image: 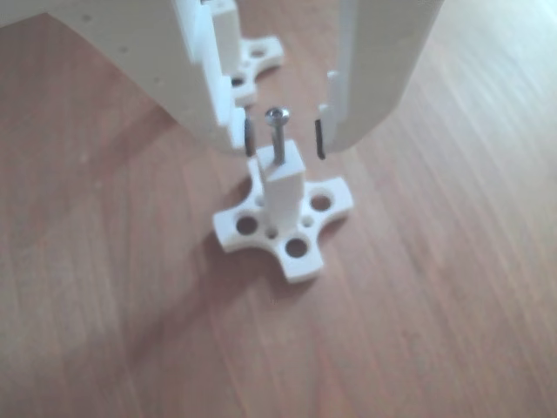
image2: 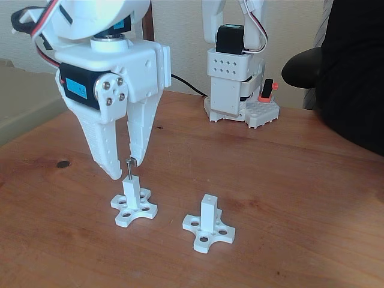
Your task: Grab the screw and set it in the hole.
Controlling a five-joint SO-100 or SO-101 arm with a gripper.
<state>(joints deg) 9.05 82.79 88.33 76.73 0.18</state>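
The screw (image: 278, 135) stands upright in the hole (image: 280, 163) at the top face of the white post (image: 282, 187), long axis vertical, head up. The tool (image: 285, 138) is spread, one fingertip at about nine o'clock of the shaft and the other at three o'clock in the other view, neither seeming to touch it, though the blur leaves that uncertain. In the fixed view the tool (image2: 123, 169) hangs directly above the post (image2: 131, 191) on the bench (image2: 288, 180). A straight lift along the screw's axis looks safest. A second post (image2: 208, 211) stands at three o'clock, well apart.
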